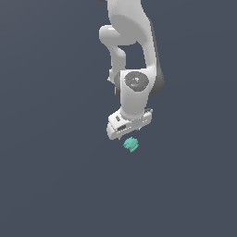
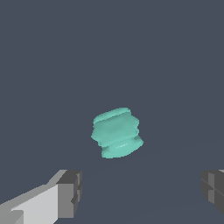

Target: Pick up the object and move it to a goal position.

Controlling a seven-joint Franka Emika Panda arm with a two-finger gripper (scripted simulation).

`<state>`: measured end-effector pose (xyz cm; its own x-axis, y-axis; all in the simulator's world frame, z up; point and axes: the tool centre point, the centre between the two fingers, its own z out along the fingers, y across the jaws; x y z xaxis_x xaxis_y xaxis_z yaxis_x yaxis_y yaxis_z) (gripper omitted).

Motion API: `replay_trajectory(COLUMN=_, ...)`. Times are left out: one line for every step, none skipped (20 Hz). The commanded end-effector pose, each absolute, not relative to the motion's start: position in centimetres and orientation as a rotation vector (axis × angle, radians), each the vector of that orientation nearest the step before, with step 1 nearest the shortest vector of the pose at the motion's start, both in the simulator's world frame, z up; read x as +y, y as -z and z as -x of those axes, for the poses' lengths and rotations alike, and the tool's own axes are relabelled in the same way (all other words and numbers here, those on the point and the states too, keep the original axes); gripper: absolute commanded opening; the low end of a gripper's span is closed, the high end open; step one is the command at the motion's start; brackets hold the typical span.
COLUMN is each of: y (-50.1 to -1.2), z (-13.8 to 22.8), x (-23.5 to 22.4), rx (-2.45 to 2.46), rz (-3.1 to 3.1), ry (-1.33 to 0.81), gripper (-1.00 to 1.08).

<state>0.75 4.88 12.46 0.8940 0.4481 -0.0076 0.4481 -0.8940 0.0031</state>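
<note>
The object (image 2: 116, 132) lies on the plain grey floor (image 2: 175, 65), a ridged teal lump that looks squat and barrel-like to me, its ribs running crosswise and its axis tilted slightly off upright. In the exterior view I see it just below the gripper (image 1: 130, 132) and apart from it. On my wrist view it sits between the 2 grey fingertips (image 2: 70, 192), ahead of them; the jaws stand wide and hold nothing. I judge a straight descent should bracket it.
</note>
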Motion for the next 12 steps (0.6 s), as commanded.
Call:
replay_trajectory(y=-11.6, z=-0.9, x=5.2, rx=0.839, rz=-3.023, ry=0.009, gripper=1.00)
replay_trajectory(y=-11.2, z=-1.0, x=5.4, rx=0.880, rz=-3.011, ry=0.008, gripper=1.00)
replay_trajectory(y=-10.9, z=-1.1, x=5.5, rx=0.919, rz=-3.000, ry=0.007, gripper=1.00)
replay_trajectory(y=-10.7, z=-1.1, x=5.6, rx=0.956, rz=-2.989, ry=0.007, gripper=1.00)
replay_trajectory(y=-10.4, z=-1.2, x=5.7, rx=0.990, rz=-2.978, ry=0.006, gripper=1.00)
replay_trajectory(y=-10.1, z=-1.2, x=5.8, rx=1.021, rz=-2.968, ry=0.005, gripper=1.00)
replay_trajectory(y=-9.9, z=-1.2, x=5.9, rx=1.050, rz=-2.958, ry=0.005, gripper=1.00)
replay_trajectory(y=-9.7, z=-1.3, x=6.0, rx=1.077, rz=-2.949, ry=0.004, gripper=1.00)
replay_trajectory(y=-9.5, z=-1.3, x=6.1, rx=1.101, rz=-2.940, ry=0.003, gripper=1.00)
replay_trajectory(y=-9.3, z=-1.3, x=6.2, rx=1.123, rz=-2.932, ry=0.003, gripper=1.00)
replay_trajectory(y=-9.2, z=-1.4, x=6.3, rx=1.143, rz=-2.925, ry=0.002, gripper=1.00)
replay_trajectory(y=-9.0, z=-1.4, x=6.3, rx=1.160, rz=-2.918, ry=0.002, gripper=1.00)
